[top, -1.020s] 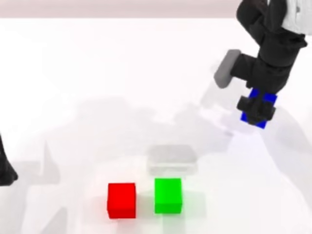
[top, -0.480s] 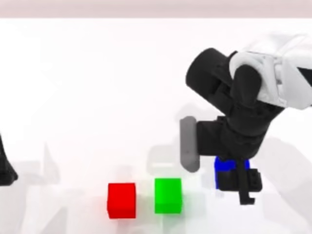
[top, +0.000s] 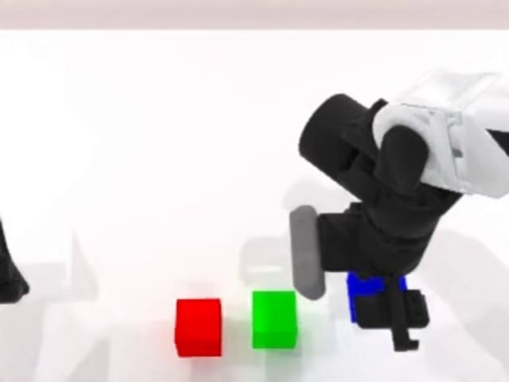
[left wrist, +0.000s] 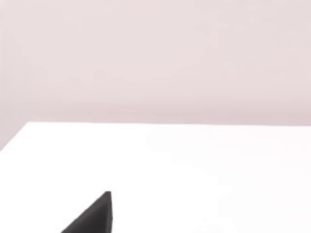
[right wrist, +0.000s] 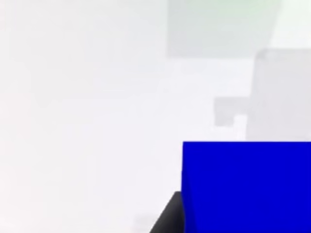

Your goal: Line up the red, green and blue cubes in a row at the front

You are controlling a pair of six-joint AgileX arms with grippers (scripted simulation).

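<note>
Top view: the red cube and the green cube sit side by side, a small gap apart, at the front of the white table; no writing or label is legible on anything. The right gripper is low at the front right, its fingers closed on the blue cube, which lies just right of the green cube and fills the corner of the right wrist view. The left arm is parked at the table's left edge; whether its fingers are open cannot be told.
</note>
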